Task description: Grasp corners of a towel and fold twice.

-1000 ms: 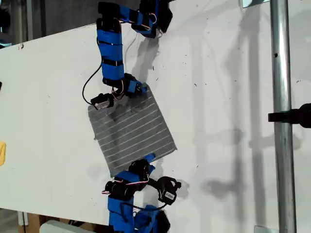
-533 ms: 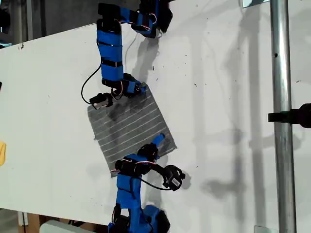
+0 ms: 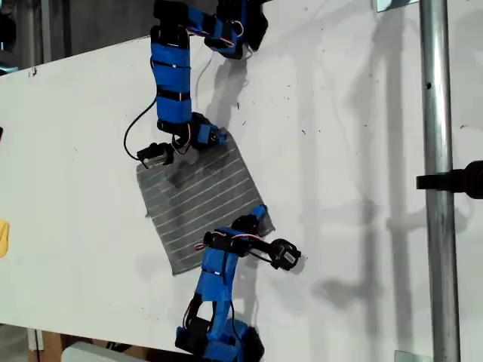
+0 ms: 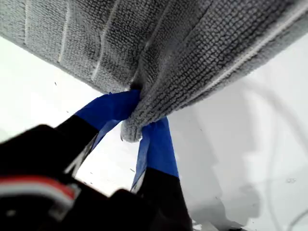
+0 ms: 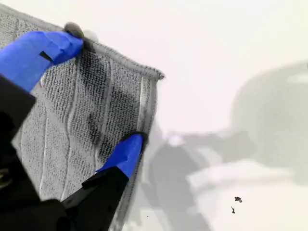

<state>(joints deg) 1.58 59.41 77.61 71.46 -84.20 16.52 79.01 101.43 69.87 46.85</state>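
The grey white-striped towel (image 3: pixel 200 200) lies flat on the white table (image 3: pixel 347 113), turned like a diamond. At the corner (image 3: pixel 226 138) farthest up in the exterior view, my first gripper (image 3: pixel 217 140) (image 4: pixel 139 120) is shut on the cloth, and the towel (image 4: pixel 192 48) bunches between its blue fingers. My second gripper (image 3: pixel 259 216) (image 5: pixel 103 89) stands open at the corner (image 5: pixel 156 74) toward the exterior view's right. One finger (image 5: pixel 48 48) lies along one edge of the towel (image 5: pixel 67 120) and the other finger (image 5: pixel 127 151) along the adjoining edge.
A small yellow object (image 3: pixel 4 237) sits at the exterior view's left edge. A vertical metal pole (image 3: pixel 436 151) with a black clamp (image 3: pixel 462 179) stands at that view's right. Arm shadows fall on the table beyond the towel.
My second arm has swung from the towel's lower edge toward the exterior view's right, up to the right-hand corner. My first arm has barely moved.
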